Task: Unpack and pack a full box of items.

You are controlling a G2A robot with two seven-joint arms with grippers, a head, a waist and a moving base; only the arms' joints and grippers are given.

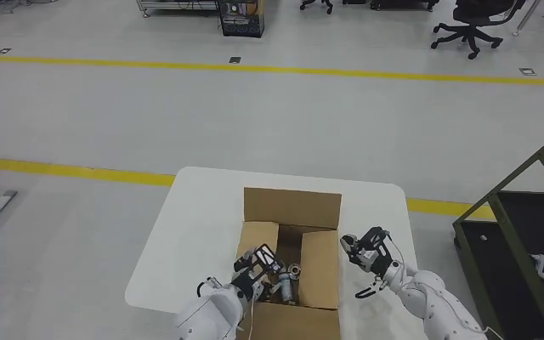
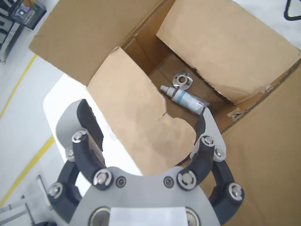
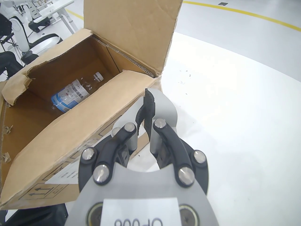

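An open cardboard box (image 1: 291,208) stands on the white table (image 1: 204,221) with its flaps up. Inside lie a round metal flange (image 2: 182,80), a white tube (image 2: 185,98) and a clear bottle with a blue label (image 3: 70,94). My left gripper (image 2: 145,118) is open at the box's near left side, its fingers either side of a torn side flap (image 2: 131,109); it also shows from above as the left gripper (image 1: 259,268). My right gripper (image 3: 147,109) is shut on nothing, just outside the box's right wall (image 3: 70,147), above the tabletop; from above the right gripper (image 1: 367,245) sits beside the right flap.
Bare tabletop (image 3: 223,95) stretches to the right of the box. A dark green frame (image 1: 501,221) stands past the table's right edge. The tall back flap (image 3: 131,12) rises above the box's far side.
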